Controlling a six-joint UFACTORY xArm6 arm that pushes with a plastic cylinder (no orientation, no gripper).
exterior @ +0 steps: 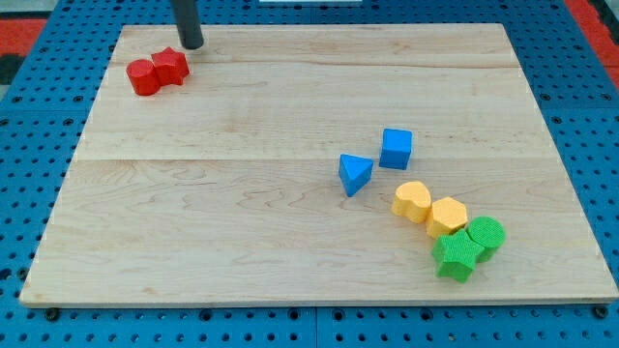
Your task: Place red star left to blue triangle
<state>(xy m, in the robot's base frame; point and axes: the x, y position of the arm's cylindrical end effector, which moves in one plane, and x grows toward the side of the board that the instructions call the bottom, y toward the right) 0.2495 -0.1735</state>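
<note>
The red star [170, 66] lies near the board's top left corner, touching a second red block [144, 77] on its left. The blue triangle [354, 173] lies right of the board's middle, far from the star. My tip [192, 43] stands just above and to the right of the red star, close to it; I cannot tell if it touches.
A blue cube [396, 148] sits just up and right of the triangle. Two yellow blocks [412, 201] [447, 216] and two green blocks [456, 257] [486, 235] cluster at the lower right. The wooden board [242, 222] lies on a blue pegboard surface.
</note>
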